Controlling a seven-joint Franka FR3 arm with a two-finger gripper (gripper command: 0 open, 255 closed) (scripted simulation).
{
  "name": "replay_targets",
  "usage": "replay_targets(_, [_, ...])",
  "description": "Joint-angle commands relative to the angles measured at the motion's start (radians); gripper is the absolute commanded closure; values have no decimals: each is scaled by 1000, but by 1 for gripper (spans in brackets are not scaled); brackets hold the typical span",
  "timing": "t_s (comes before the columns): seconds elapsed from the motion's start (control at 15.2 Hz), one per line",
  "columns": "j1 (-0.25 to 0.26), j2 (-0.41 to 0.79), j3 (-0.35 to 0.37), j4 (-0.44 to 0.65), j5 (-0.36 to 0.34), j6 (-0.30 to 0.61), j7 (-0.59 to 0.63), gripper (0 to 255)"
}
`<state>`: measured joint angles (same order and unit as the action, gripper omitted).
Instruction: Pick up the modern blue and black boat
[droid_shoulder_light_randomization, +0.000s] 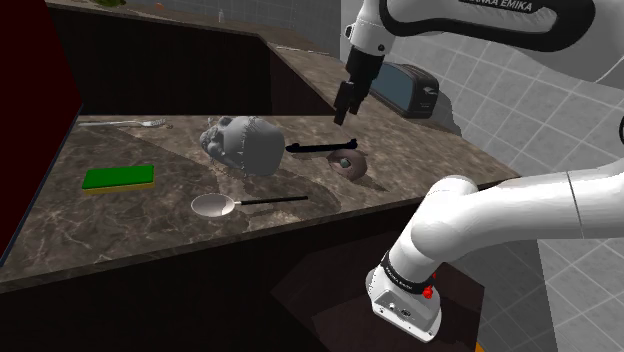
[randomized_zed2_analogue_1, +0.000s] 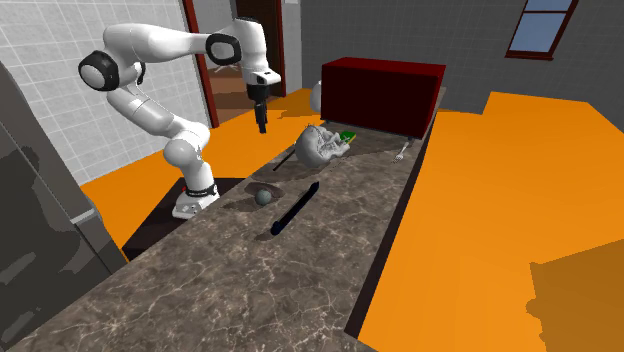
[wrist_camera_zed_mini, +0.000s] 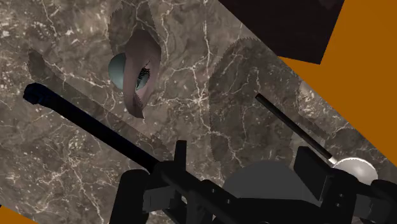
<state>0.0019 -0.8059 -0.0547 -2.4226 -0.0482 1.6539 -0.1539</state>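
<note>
There the jaws hung wide apart and empty above the tabletop (droid_shoulder_light_randomization: 120, 228), pointed down at the long, slim dark boat (droid_shoulder_light_randomization: 320, 150) lying flat midway between its long edges, just beside a small round thing (droid_shoulder_light_randomization: 350, 166), spread, I'd say, to straddle that narrow hull.

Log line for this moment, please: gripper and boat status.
stage: pre-grasp | gripper: open, empty, hovering above boat | boat: long, dark, lying flat on counter, untouched | task: pickup not yet done
</note>
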Motion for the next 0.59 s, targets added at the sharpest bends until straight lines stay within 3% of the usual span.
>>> replay_targets(0.0, [0, 0, 0, 0, 0, 0, 0, 0])
replay_targets(0.53, [47, 101, -223, -86, -140, 202, -435, 0])
